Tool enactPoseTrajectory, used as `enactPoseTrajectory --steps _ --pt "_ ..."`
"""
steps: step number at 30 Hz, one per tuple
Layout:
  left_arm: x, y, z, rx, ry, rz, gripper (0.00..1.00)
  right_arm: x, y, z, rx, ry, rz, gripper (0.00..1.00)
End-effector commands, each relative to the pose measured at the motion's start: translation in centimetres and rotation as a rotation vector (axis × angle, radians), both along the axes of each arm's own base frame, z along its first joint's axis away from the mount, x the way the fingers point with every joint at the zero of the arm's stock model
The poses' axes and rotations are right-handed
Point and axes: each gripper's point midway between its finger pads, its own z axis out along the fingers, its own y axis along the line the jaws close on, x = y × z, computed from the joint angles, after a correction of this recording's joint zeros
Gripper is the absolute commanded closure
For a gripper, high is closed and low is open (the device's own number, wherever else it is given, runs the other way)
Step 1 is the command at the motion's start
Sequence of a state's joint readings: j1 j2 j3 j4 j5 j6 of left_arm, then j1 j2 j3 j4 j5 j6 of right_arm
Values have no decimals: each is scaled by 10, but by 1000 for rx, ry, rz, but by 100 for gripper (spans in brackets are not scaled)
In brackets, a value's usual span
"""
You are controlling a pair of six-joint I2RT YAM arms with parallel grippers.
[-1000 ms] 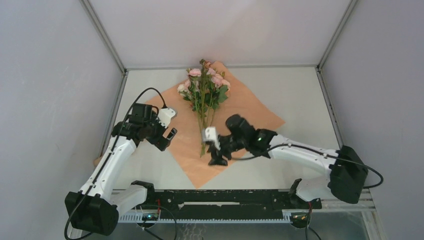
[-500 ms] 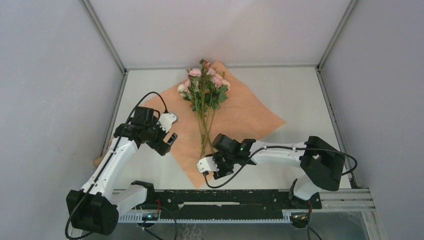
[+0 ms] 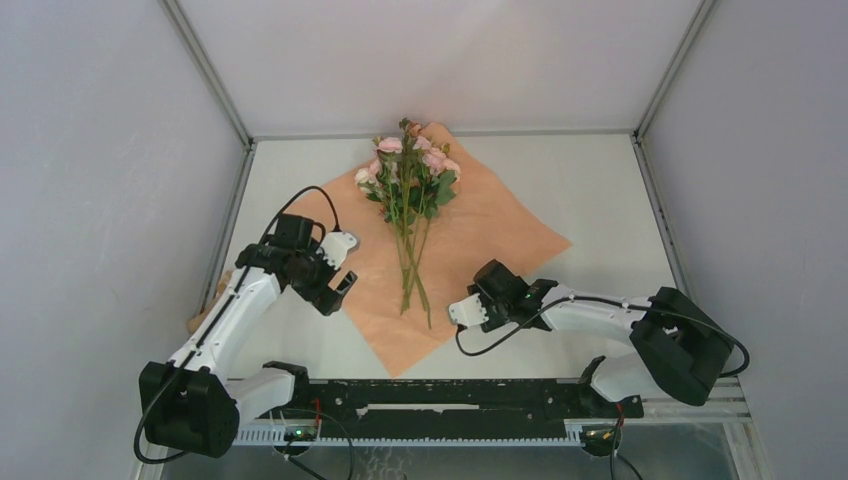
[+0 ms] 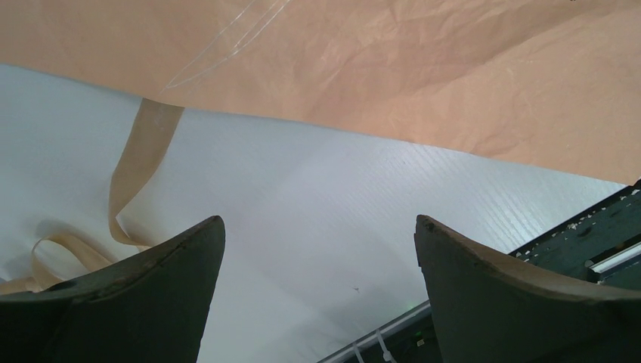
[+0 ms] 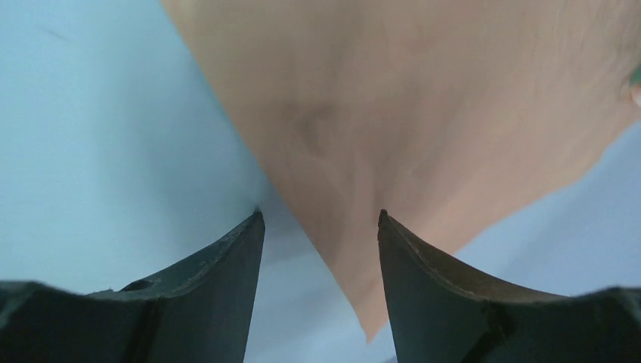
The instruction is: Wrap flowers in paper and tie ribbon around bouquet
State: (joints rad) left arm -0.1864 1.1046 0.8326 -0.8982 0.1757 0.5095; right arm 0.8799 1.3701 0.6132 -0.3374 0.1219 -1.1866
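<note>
The flowers (image 3: 408, 190) lie on the paper (image 3: 490, 230), pink blooms at the far end and thin green stems (image 3: 415, 285) pointing toward me. My left gripper (image 3: 343, 268) hovers at the paper's left edge, open wide; in its wrist view the jaws (image 4: 319, 227) frame bare white table with the paper (image 4: 393, 68) just beyond. The ribbon (image 4: 132, 174) loops out from under that edge, and a bit shows at the table's left side (image 3: 203, 318). My right gripper (image 3: 464, 314) sits at the paper's near right edge, open and holding nothing, with a corner of the paper (image 5: 423, 113) under its fingers (image 5: 321, 219).
The black rail (image 3: 440, 400) carrying both arm bases runs along the table's near edge. Grey walls close in the table on the left, back and right. A black cable (image 3: 290, 195) arcs above the left wrist.
The right gripper left the flower stems, swung toward the paper's near corner, then out to its near right edge, opening slightly. The stems now lie free. The left gripper shifted slightly nearer.
</note>
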Motion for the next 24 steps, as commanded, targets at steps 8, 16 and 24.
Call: enactPoseTrajectory --steps 8,16,24 --pt "2 2 -5 6 -19 -29 0 34 34 11 60 -245 137 35" --pt "3 0 -2 0 -23 -28 0 -8 89 7 156 -236 306 36" --pt "3 -3 -4 -11 -2 -49 0 -26 116 0 271 -230 322 38"
